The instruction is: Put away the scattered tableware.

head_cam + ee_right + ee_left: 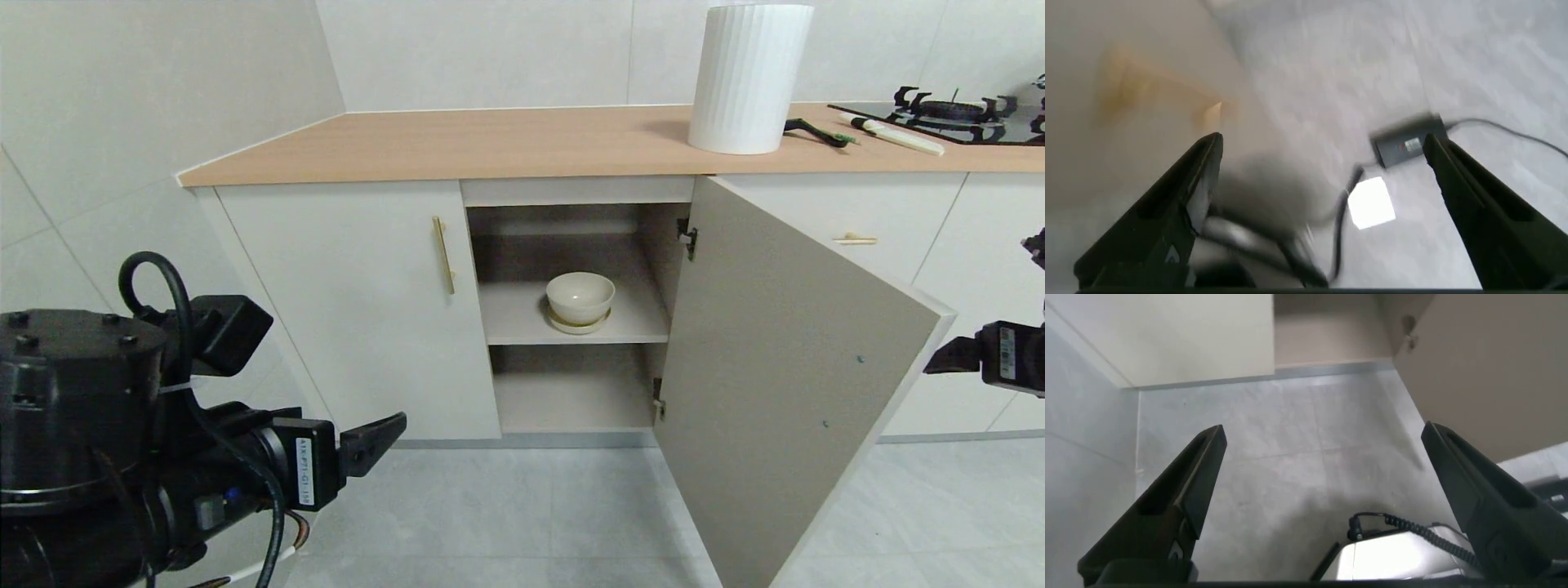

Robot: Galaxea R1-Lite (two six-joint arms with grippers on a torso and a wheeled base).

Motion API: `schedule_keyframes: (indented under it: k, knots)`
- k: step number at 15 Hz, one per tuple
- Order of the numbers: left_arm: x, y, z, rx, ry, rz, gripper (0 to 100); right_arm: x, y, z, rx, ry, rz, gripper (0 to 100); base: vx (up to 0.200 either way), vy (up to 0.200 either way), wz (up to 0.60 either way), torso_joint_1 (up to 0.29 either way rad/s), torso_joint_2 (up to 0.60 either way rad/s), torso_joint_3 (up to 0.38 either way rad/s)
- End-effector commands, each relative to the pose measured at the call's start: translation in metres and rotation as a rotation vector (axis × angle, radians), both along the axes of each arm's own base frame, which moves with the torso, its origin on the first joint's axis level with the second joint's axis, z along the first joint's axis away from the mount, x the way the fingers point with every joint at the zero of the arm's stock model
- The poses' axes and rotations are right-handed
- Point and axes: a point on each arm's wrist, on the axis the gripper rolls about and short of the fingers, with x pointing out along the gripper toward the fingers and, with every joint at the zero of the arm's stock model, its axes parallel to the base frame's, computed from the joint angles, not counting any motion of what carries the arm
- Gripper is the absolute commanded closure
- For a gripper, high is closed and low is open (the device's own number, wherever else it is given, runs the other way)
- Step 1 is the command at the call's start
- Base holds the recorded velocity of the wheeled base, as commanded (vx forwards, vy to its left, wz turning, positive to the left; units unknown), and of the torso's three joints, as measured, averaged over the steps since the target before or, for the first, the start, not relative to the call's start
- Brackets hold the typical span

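A cream bowl [580, 296] sits on a small plate [576, 326] on the middle shelf [522, 318] of the open cabinet. On the wooden countertop [490, 143], near the stove, lie a black-handled utensil [816, 131] and a cream-handled utensil [894, 135]. My left gripper [380, 441] hangs low in front of the shut left door, open and holding nothing; in the left wrist view the left gripper [1323, 457] has its fingers spread wide over the floor. My right gripper [947, 357] is beside the open door's edge, and the right gripper [1323, 163] is open and empty too.
The cabinet's right door [775, 359] swings far out into the floor space between my arms. A tall white ribbed container [749, 77] stands on the counter, with a gas stove [951, 110] at the far right. A black box with a cable [1409, 140] lies on the tiled floor.
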Motion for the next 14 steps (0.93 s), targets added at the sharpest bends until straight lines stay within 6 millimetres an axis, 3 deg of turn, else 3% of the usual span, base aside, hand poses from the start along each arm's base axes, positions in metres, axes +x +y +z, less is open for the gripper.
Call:
schedule_keyframes:
  k: [1,8,12,14]
  knots:
    - [0.000,0.000,0.000,0.001,0.001,0.000,0,0.016,-0.003,-0.032,0.003,0.060,-0.012,0,0.000,0.000,0.00,0.000,0.00,0.000]
    - [0.000,0.000,0.000,0.000,0.000,0.000,0,0.032,0.010,-0.052,0.006,-0.007,0.039,0,0.000,0.000,0.00,0.000,0.00,0.000]
    - [0.001,0.000,0.000,-0.001,-0.001,0.002,0,0.032,0.054,-0.056,0.077,0.010,0.270,0,0.000,0.000,0.00,0.000,0.00,0.000]
    - [0.001,-0.001,0.000,0.000,0.000,0.000,0,0.044,0.073,-0.061,0.109,0.021,0.357,0,0.000,0.000,0.00,0.000,0.00,0.000]
